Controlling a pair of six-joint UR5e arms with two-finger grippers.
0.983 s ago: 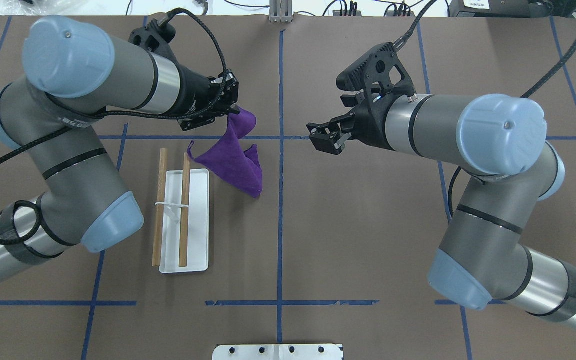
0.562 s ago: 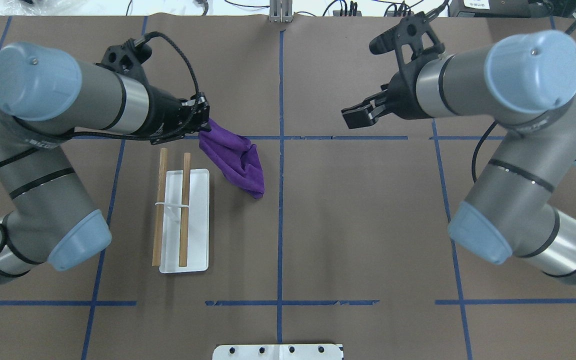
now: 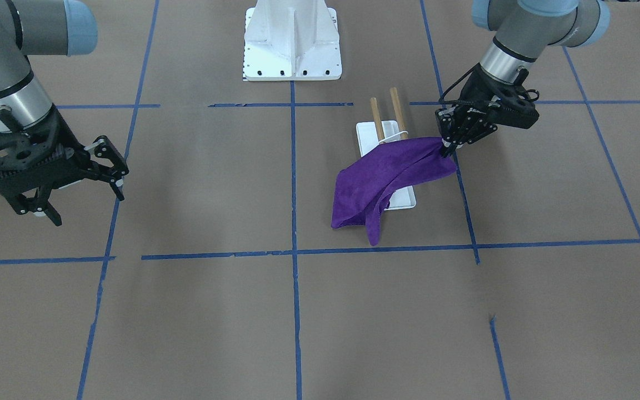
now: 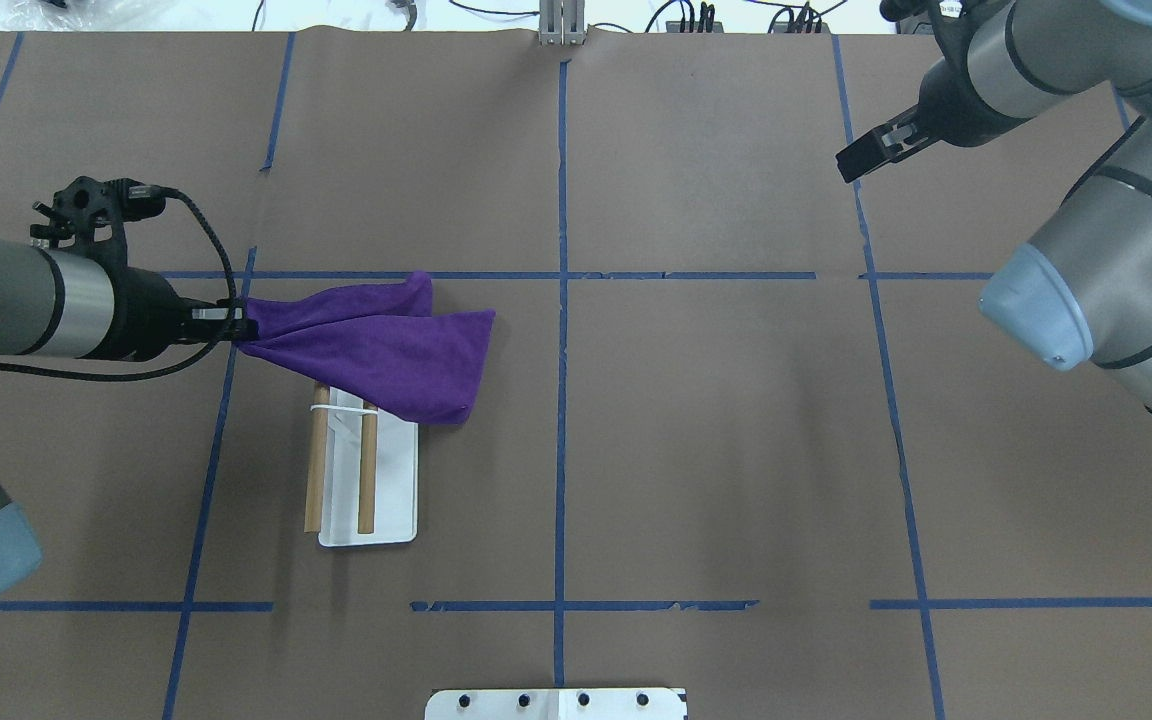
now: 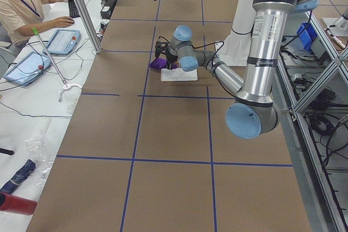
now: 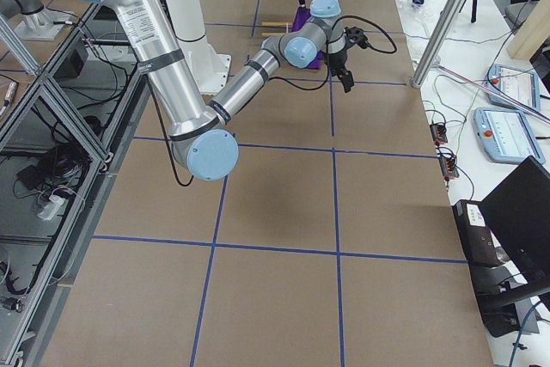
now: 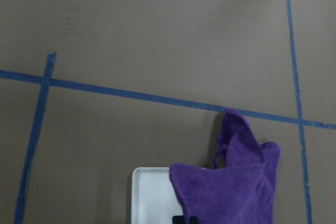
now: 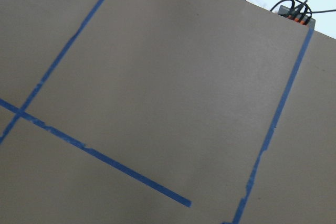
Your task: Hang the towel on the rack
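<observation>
Left end effector [image 4: 236,326] is pinched shut on one corner of the purple towel [image 4: 386,345], just off the rack [image 4: 391,490] on the left arm's side. So the pickup part is sorted. The cloth is stretched sideways across the far end of the rack, covering the tips of the two wooden dowels [image 4: 367,470]. Its loose end spills past the rack on the other side and seems to touch the surface [image 4: 696,420] there. Can't tell for sure if it's actually resting on the dowels or just floating over them. Right end effector [image 3: 89,206] has its fingers spread, carrying nothing, well away from the rack. I'd call this maybe two-thirds done. What's left: get the cloth settled evenly over the dowels, let go, and back off without dragging it down again.
</observation>
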